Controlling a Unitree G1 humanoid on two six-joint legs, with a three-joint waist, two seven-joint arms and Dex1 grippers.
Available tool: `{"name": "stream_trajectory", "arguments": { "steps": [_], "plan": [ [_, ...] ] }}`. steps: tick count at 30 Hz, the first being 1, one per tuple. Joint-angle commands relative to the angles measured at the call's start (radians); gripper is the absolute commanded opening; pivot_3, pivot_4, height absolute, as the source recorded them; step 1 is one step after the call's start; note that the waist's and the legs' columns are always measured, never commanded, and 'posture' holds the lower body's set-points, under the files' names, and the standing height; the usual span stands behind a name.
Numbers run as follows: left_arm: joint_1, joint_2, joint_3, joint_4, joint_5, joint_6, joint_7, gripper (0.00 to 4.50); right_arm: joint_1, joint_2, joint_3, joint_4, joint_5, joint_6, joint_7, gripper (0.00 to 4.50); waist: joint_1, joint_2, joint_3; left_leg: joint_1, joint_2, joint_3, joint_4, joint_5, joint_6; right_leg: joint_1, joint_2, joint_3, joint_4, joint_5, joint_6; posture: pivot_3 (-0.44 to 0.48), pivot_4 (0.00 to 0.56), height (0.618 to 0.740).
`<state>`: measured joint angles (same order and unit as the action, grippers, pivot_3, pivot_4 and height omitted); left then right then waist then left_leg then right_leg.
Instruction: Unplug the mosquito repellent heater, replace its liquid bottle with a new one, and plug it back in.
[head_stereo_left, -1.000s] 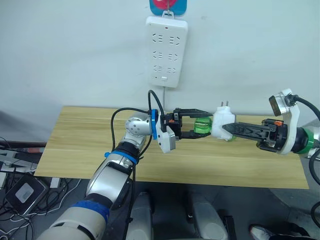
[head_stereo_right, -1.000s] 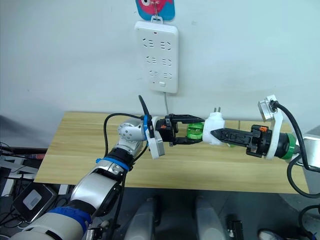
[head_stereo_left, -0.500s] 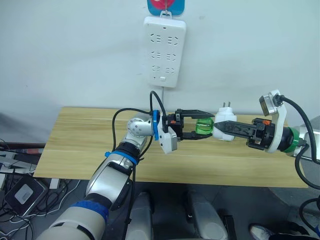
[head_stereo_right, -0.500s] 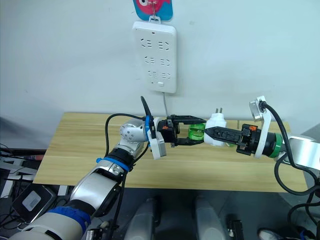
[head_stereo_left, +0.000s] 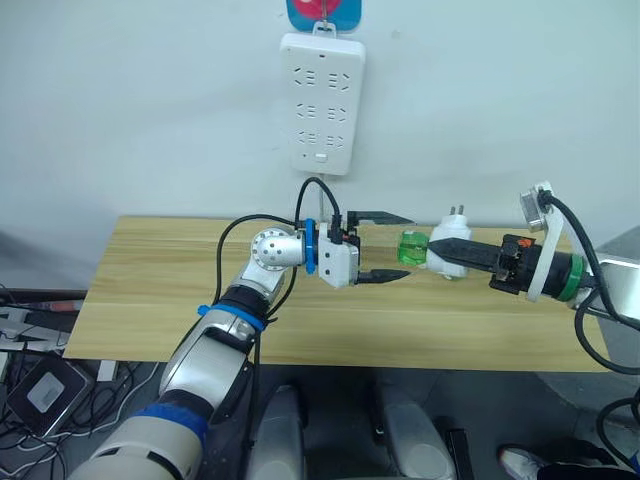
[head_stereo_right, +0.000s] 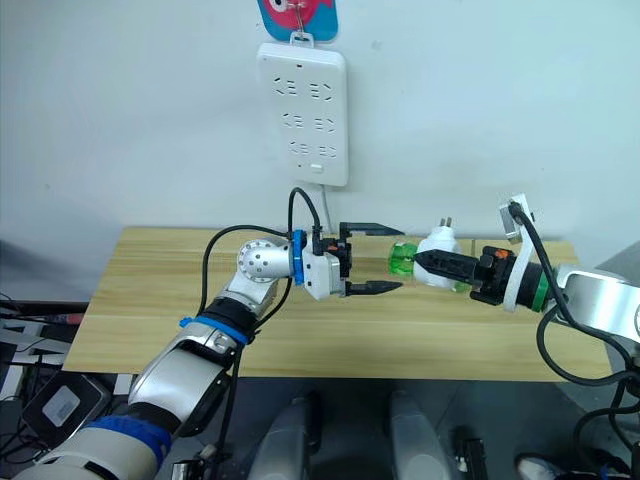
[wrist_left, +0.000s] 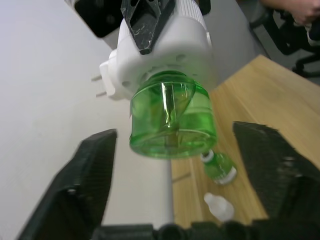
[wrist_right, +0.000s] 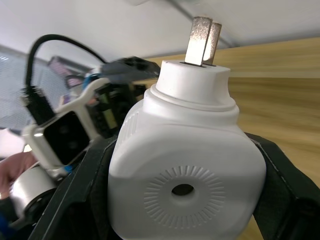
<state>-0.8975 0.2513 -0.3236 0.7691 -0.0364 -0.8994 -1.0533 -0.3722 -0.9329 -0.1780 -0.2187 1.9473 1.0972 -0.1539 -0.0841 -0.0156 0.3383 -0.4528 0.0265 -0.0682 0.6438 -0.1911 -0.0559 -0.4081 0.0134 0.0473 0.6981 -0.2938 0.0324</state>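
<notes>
The mosquito repellent heater (head_stereo_left: 447, 243), a white rounded unit with two prongs pointing up (wrist_right: 202, 35), is held above the table with my right gripper (head_stereo_left: 446, 258) shut on it. A green liquid bottle (head_stereo_left: 411, 247) sits in the end of the heater that faces my left arm. My left gripper (head_stereo_left: 392, 247) is open, one finger above and one below, just short of the bottle's base. In the left wrist view the green bottle (wrist_left: 170, 122) stands between the spread fingers (wrist_left: 95, 170) without touching them.
A long white power strip (head_stereo_left: 320, 100) hangs on the wall above the wooden table (head_stereo_left: 150, 280). A second small green bottle (wrist_left: 219, 167) and a white cap (wrist_left: 218, 206) lie on the table beyond the heater.
My left gripper has opened wide and let go of the green bottle, which stays in the heater. The right gripper has just closed on the heater.
</notes>
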Motion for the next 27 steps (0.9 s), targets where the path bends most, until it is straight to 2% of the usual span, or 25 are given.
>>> {"name": "stream_trajectory", "arguments": {
  "steps": [1,6,12,16,24,27],
  "plan": [
    [0.011,0.011,-0.027,-0.125,0.065,0.135,0.024,4.50,0.005,-0.025,0.006,-0.028,0.025,-0.025,-0.069,3.10,0.000,0.000,0.000,0.000,0.000,0.000,0.000,0.000,0.000,0.000,0.000,0.000,0.000,0.000,0.000,-0.119,0.306,0.740],
    [0.043,0.018,-0.059,-0.275,0.150,0.318,0.051,4.50,-0.018,-0.018,0.047,-0.053,0.025,-0.072,-0.189,3.10,0.000,0.000,0.000,0.000,0.000,0.000,0.000,0.000,0.000,0.000,0.000,0.000,0.000,0.000,0.000,-0.122,0.307,0.740],
    [0.087,-0.014,-0.071,-0.417,0.270,0.517,0.179,4.50,-0.029,0.022,0.071,-0.119,0.025,-0.126,-0.289,3.10,0.000,0.000,0.000,0.000,0.001,-0.001,0.000,0.000,0.000,0.000,0.000,0.000,0.000,0.000,0.000,-0.122,0.307,0.740],
    [0.111,-0.018,-0.090,-0.462,0.355,0.560,0.254,4.50,-0.021,0.050,0.072,-0.161,0.025,-0.142,-0.309,3.10,0.000,0.000,0.000,0.000,0.001,0.000,0.000,0.000,0.000,0.000,0.000,0.000,0.000,0.000,0.000,-0.130,0.305,0.740],
    [0.129,-0.038,-0.111,-0.505,0.381,0.632,0.287,4.50,-0.020,0.060,0.083,-0.197,0.025,-0.157,-0.325,3.10,0.001,0.000,0.000,0.000,0.001,0.000,0.000,0.000,0.000,0.000,-0.001,0.000,0.000,0.000,0.000,-0.130,0.305,0.740],
    [0.124,-0.043,-0.115,-0.514,0.384,0.633,0.298,3.91,-0.022,0.057,0.088,-0.199,0.025,-0.157,-0.327,3.10,0.001,0.000,0.000,0.000,0.001,0.000,0.000,0.000,0.000,0.000,-0.001,0.000,0.000,0.000,0.000,-0.130,0.305,0.740]
  ]
}}
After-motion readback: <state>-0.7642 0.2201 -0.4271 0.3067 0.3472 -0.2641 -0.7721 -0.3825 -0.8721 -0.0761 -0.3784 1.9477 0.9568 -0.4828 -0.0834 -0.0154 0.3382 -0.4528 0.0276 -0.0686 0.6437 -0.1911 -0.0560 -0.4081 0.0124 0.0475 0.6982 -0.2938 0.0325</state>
